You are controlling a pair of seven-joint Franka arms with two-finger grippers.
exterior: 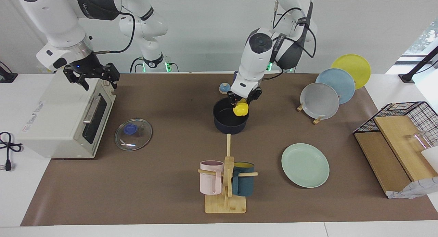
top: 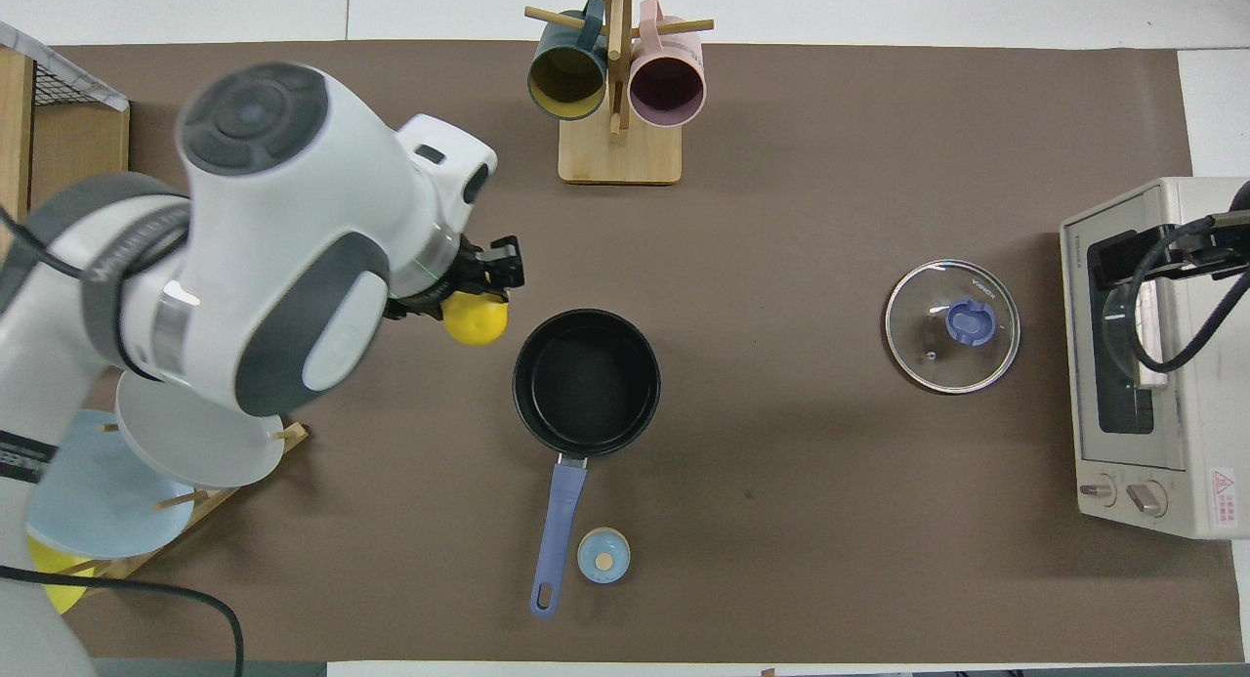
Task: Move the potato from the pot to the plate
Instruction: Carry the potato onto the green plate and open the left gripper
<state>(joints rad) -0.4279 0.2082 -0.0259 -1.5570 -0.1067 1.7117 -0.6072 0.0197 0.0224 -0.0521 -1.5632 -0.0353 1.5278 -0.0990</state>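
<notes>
Yellow potato, facing view: the glossy potato [exterior: 240, 109] hangs in the left pincer [exterior: 243, 101], raised over the rim of the navy pot [exterior: 230, 121].
Left pincer, facing view: closed on the potato from above.
Plate, facing view: the mint-green plate [exterior: 305, 165] lies bare, farther from the robots than the pot, toward the left arm's end of the table [exterior: 171, 93].
Right pincer, facing view: it [exterior: 91, 80] waits over the toaster oven [exterior: 65, 119], fingers spread apart.
Overhead view: the potato [top: 476, 319] shows beside the pot [top: 586, 382], whose black inside holds nothing; the left pincer [top: 469, 291] grips it.
Glass lid, overhead view: the lid [top: 952, 325] lies flat between pot and oven.
</notes>
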